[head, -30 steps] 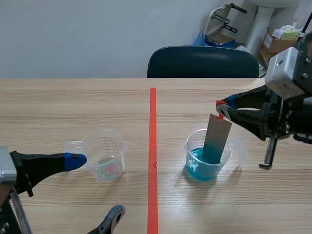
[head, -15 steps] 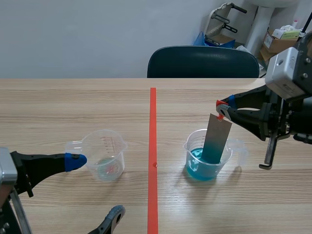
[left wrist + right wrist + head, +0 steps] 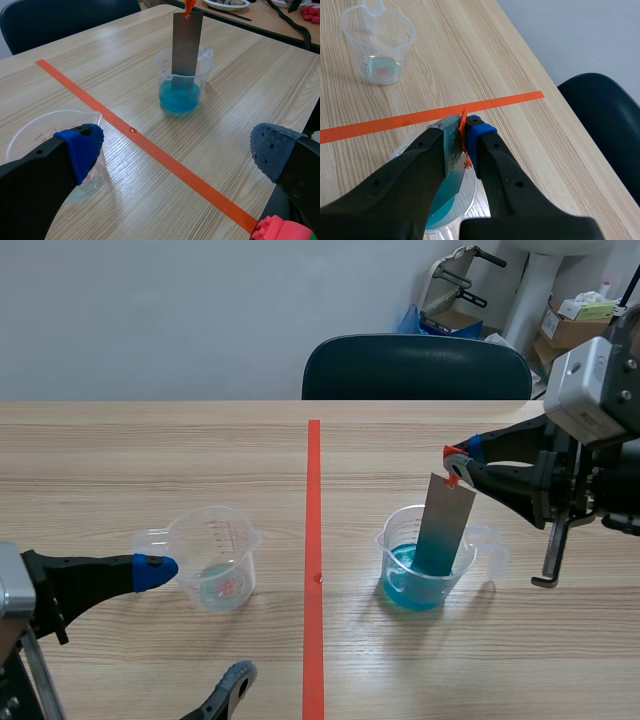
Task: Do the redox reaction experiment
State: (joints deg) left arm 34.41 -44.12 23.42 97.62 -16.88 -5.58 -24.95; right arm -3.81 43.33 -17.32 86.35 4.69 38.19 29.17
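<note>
Two clear plastic cups stand on the wooden table (image 3: pixel 150 460), one on each side of the orange-red tape line (image 3: pixel 314 500). The right cup (image 3: pixel 400 585) holds a shallow pool of blue liquid (image 3: pixel 178 97). A flat grey metal strip (image 3: pixel 445 525) stands in it nearly upright, leaning slightly, with its lower end dipped in the liquid and its upper part well above the rim. The right gripper (image 3: pixel 455 462) comes in from the side, and its fingers pinch the strip's top edge, where a small orange-red tag (image 3: pixel 452 478) sits. The left cup (image 3: pixel 213 558), with red scale marks, looks nearly empty. The left gripper (image 3: pixel 175 150) is low near it with its fingers spread wide, one blue pad (image 3: pixel 82 150) just beside the cup's wall and gripping nothing. A small drop (image 3: pixel 131 130) lies on the tape line between the cups. Across the table stands a dark chair (image 3: pixel 415 367), with cardboard boxes (image 3: pixel 572 325) behind it.
</note>
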